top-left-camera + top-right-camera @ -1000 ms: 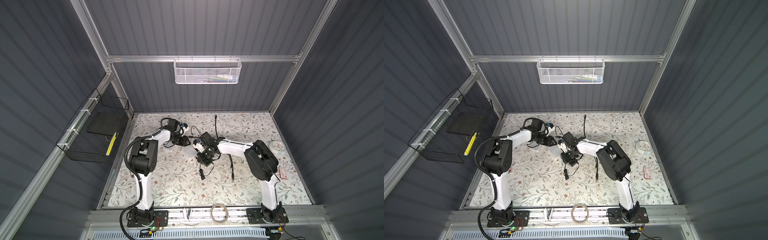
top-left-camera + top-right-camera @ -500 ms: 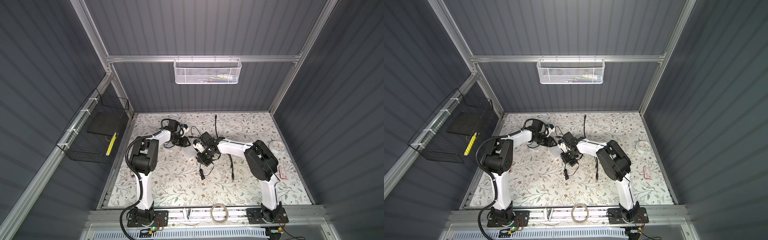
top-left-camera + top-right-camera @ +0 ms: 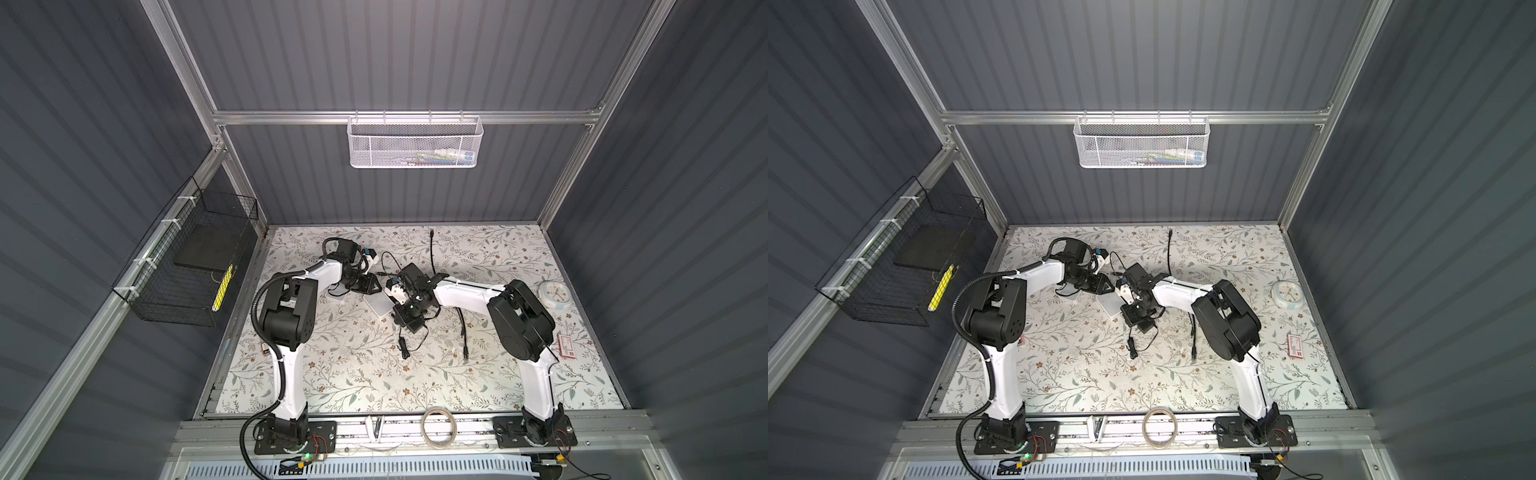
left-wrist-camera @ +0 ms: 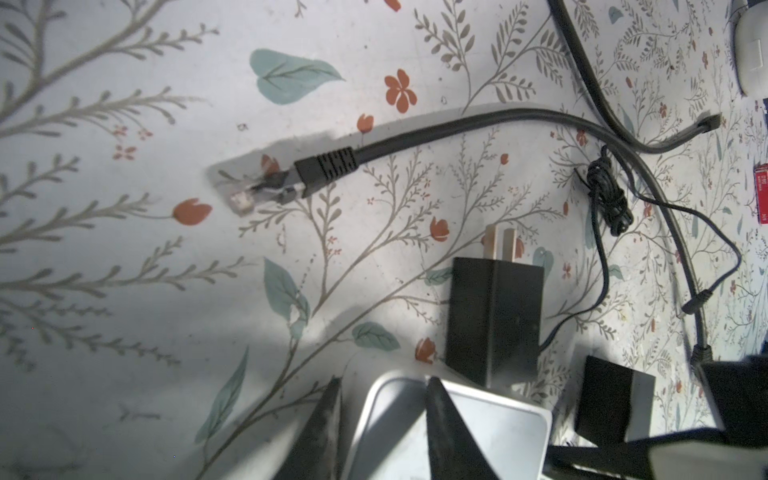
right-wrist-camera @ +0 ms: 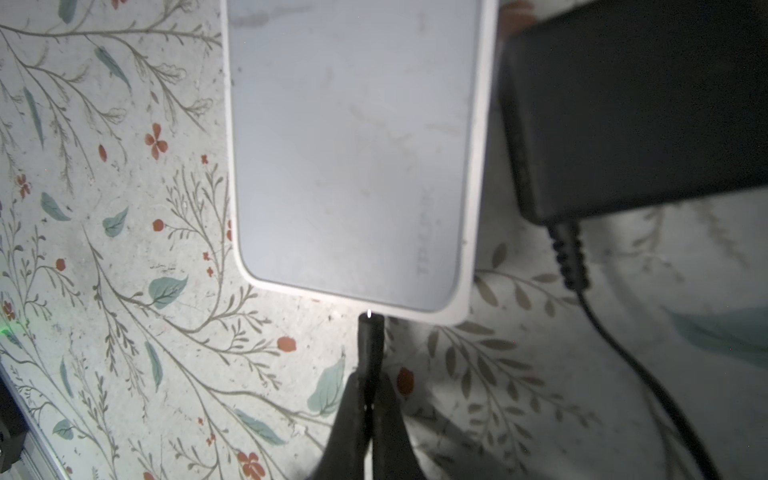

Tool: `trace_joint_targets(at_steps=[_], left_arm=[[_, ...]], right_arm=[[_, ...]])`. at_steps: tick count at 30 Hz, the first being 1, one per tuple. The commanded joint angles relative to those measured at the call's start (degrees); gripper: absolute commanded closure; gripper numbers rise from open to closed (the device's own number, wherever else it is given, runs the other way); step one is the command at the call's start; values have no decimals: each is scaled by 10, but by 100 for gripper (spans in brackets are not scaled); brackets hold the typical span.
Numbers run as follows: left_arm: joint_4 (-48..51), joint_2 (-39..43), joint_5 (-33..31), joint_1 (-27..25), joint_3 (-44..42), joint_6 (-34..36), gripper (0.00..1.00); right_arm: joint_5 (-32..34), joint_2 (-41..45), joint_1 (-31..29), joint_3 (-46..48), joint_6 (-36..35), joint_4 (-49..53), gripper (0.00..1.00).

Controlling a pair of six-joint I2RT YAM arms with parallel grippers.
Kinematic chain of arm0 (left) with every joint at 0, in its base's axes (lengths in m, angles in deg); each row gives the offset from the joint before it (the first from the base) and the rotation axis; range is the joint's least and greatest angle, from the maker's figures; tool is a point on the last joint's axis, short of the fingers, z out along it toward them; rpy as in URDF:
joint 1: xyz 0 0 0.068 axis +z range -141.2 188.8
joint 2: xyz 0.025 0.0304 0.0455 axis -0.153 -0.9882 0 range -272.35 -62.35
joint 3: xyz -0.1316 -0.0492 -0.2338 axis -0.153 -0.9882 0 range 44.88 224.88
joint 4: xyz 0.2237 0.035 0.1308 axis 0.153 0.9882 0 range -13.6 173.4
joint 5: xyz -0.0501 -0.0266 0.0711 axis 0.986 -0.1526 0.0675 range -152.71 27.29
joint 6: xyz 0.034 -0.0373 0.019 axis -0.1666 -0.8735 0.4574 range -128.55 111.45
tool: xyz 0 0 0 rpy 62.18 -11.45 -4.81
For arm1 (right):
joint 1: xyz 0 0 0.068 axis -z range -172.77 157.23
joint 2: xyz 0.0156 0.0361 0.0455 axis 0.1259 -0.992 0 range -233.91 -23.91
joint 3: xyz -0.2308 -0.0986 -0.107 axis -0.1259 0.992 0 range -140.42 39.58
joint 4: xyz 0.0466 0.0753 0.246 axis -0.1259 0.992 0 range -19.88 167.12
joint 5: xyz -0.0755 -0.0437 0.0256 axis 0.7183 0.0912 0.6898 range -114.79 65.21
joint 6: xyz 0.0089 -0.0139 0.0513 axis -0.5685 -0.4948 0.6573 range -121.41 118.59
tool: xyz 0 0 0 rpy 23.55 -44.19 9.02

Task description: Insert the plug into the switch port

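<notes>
**Right gripper** (image 5: pixel 369 384): my jaws are clamped tight on the thin black barrel plug (image 5: pixel 370 338), which projects straight ahead of my fingertips. Its bright tip meets the near edge of the flat white plastic switch (image 5: pixel 353 158), directly beyond the gripper. The port is hidden under that edge, so I cannot tell whether the tip has entered it. Most of the plug's barrel shows outside the casing, so I judge it not seated.

**Left gripper** (image 4: pixel 382 432): my jaws stand part-way closed, with a rounded corner of the switch between my fingers (image 4: pixel 449 436). I judge this a bracing hold on the casing.

**Nearby:** a boxy black power adapter (image 4: pixel 494 316) lies just ahead of my left gripper, against the switch. A black network cable with a clear connector (image 4: pixel 324 170) lies loose farther ahead, untouched.

**Status:**
- **Done:** the plug is in hand and brought to the switch's edge, and the switch is steadied.
- **Outstanding:** drive the plug fully home, confirm seating, and release both holds.
</notes>
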Motion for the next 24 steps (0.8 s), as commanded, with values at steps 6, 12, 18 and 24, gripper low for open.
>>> trace_joint_targets(at_steps=[6, 12, 18, 24], left_arm=[[9, -9, 15, -5, 6, 9, 66], [10, -10, 16, -5, 6, 9, 66], [8, -9, 19, -7, 1, 12, 67], [4, -10, 23, -11, -9, 15, 67]], right_arm=[[-21, -21, -7, -20, 17, 14, 100], [-15, -26, -7, -29, 26, 14, 100], [-9, -23, -6, -33, 24, 18, 100], [19, -15, 7, -37, 20, 24, 100]])
